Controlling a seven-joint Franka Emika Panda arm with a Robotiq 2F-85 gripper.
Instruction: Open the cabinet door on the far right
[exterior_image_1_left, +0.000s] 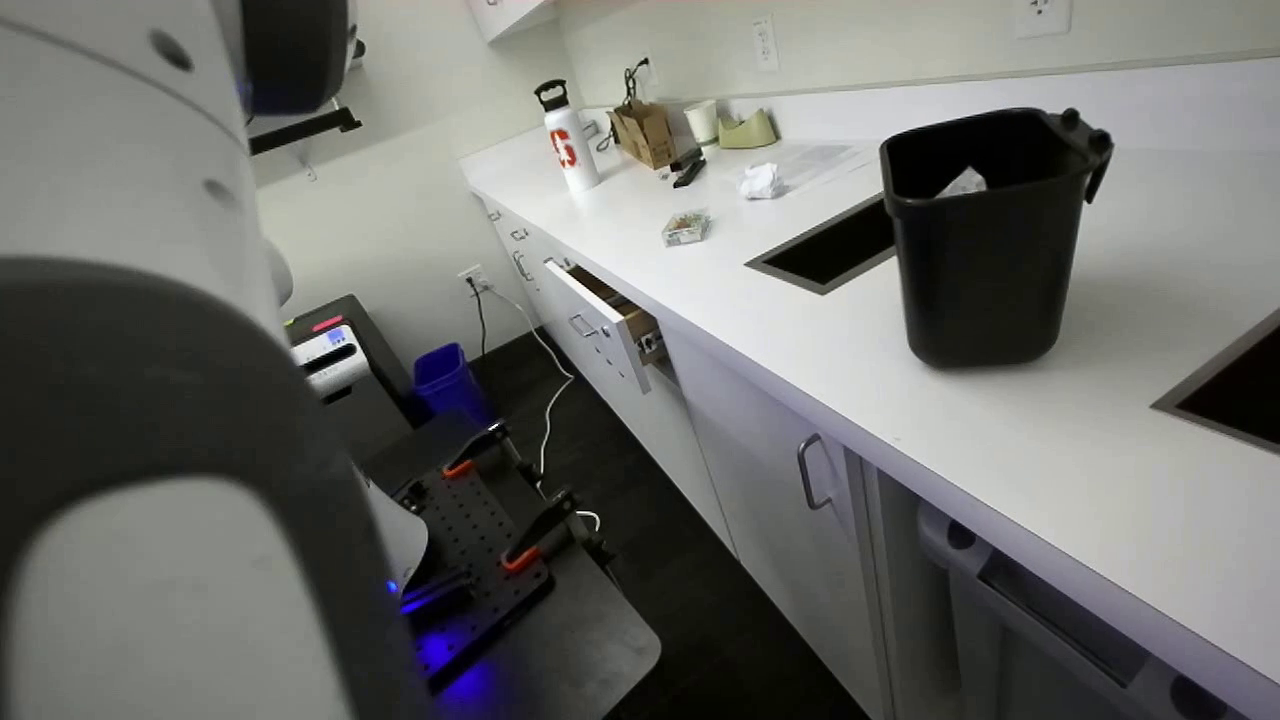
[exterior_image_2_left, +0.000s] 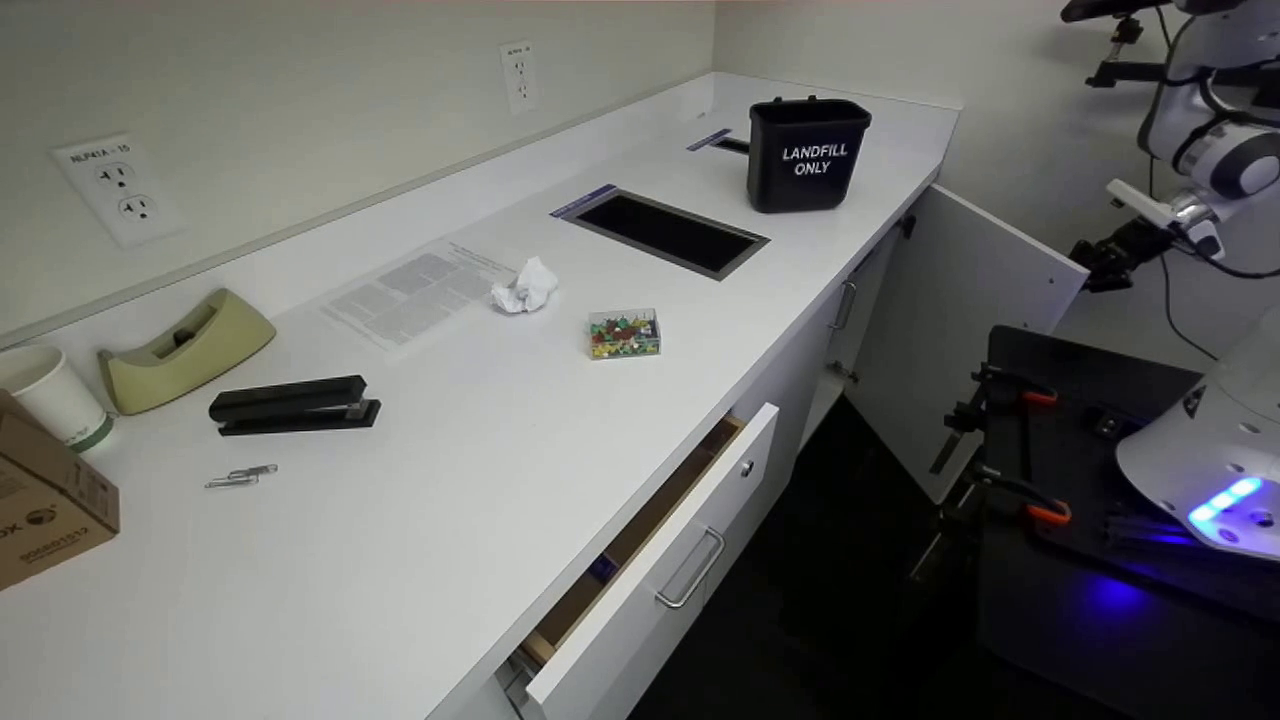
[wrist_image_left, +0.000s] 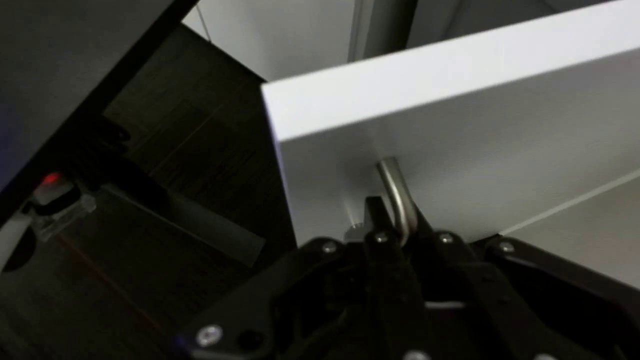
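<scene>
The flat white cabinet door (exterior_image_2_left: 960, 320) stands swung well out from the counter front in an exterior view. Its top edge and front face (wrist_image_left: 490, 135) fill the upper right of the wrist view. Its silver bar handle (wrist_image_left: 396, 190) runs down between my fingers. My gripper (wrist_image_left: 400, 215) is shut on this handle, one black finger on each side; the handle's lower part is hidden by the fingers. In an exterior view my gripper (exterior_image_2_left: 1105, 262) is at the door's free upper corner. The door and gripper are out of view in the remaining exterior view.
The neighbour door (exterior_image_1_left: 780, 500) is shut; beside it a grey bin (exterior_image_1_left: 1040, 640) shows in the open cabinet. A drawer (exterior_image_2_left: 650, 610) is pulled out. A black bin (exterior_image_2_left: 808, 160) stands on the counter. A dark cart (exterior_image_2_left: 1060, 620) with clamps is close to the door.
</scene>
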